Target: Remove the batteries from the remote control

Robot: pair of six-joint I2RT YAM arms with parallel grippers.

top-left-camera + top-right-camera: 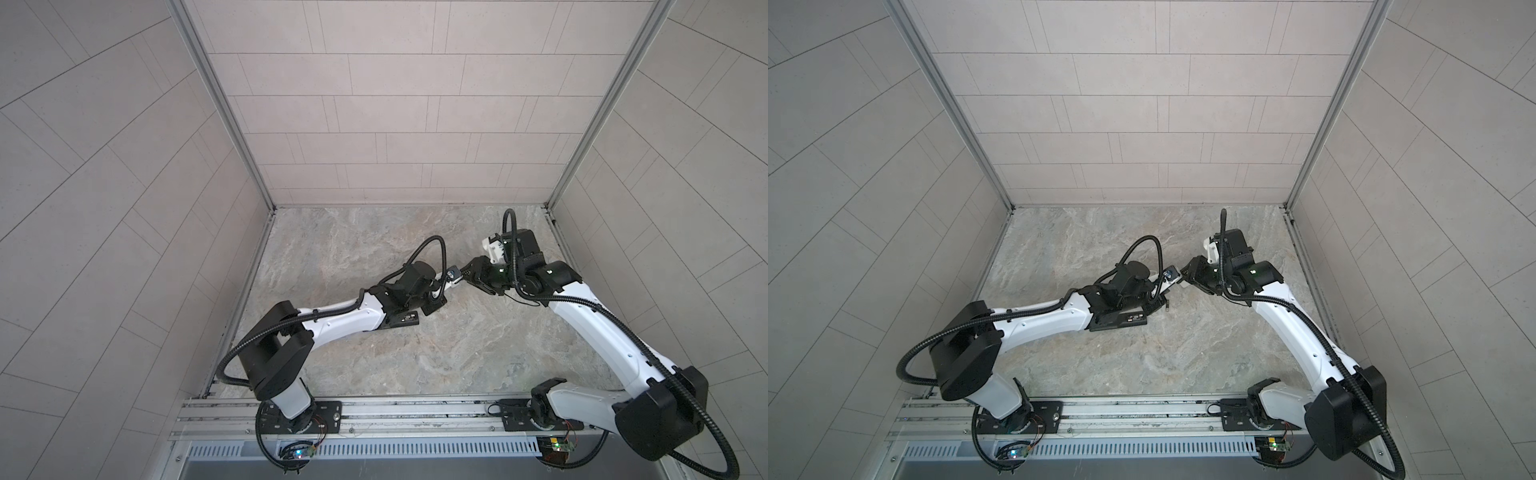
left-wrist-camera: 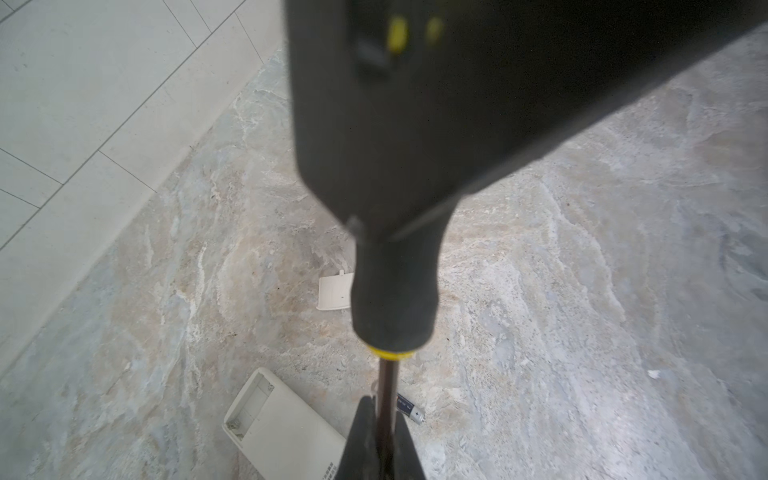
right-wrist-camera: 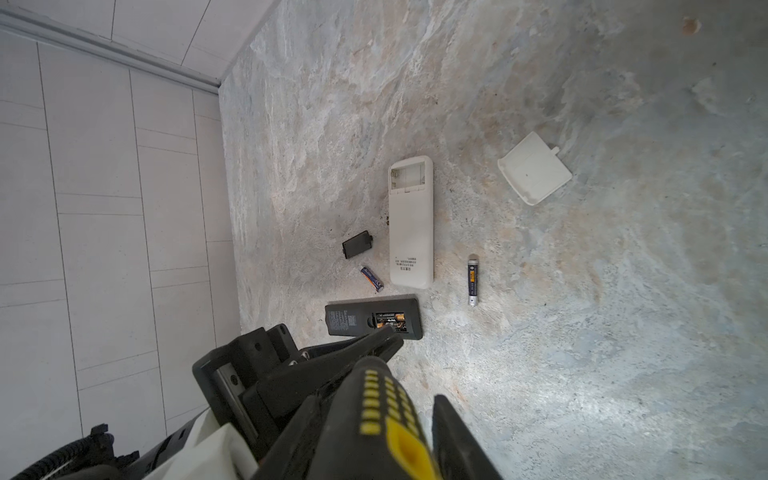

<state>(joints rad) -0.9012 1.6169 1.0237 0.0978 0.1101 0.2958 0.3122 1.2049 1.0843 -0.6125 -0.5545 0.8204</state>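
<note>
A: Which way do the batteries lie from my fingers?

B: I count two slim black batteries with gold bands [image 3: 388,320], seated side by side in the open bay of the flat black plastic remote [image 3: 349,320]. Their long axes run along the remote's length. My left fingers [image 3: 365,345] hover right at that bay's edge, so the left arm is plainly the nearer one.

A: And the grips?

B: The left fingers are clamped on the thin dark shaft of the black-and-yellow-handled screwdriver [image 2: 395,299]. Its tip is hidden from me. The right fingers [image 3: 455,440] flank the handle, but I cannot tell whether they pinch it or merely stand beside it.

A: Give me the count.

B: There are two remotes: the black one, and a long white plastic remote [image 3: 411,224] whose bay is empty. Two loose cells lie on the marbled grey bench [image 3: 582,332] — a dark blue battery [image 3: 372,278] between the two remotes and a blue-and-silver battery [image 3: 473,280] on the white remote's far side. There are two lids, a small black rectangular cover [image 3: 357,244] and a white square cover [image 3: 534,168], well apart. One screwdriver.

A: Then I judge the tip must meet one cell at its end and lever it up along that axis.
</note>
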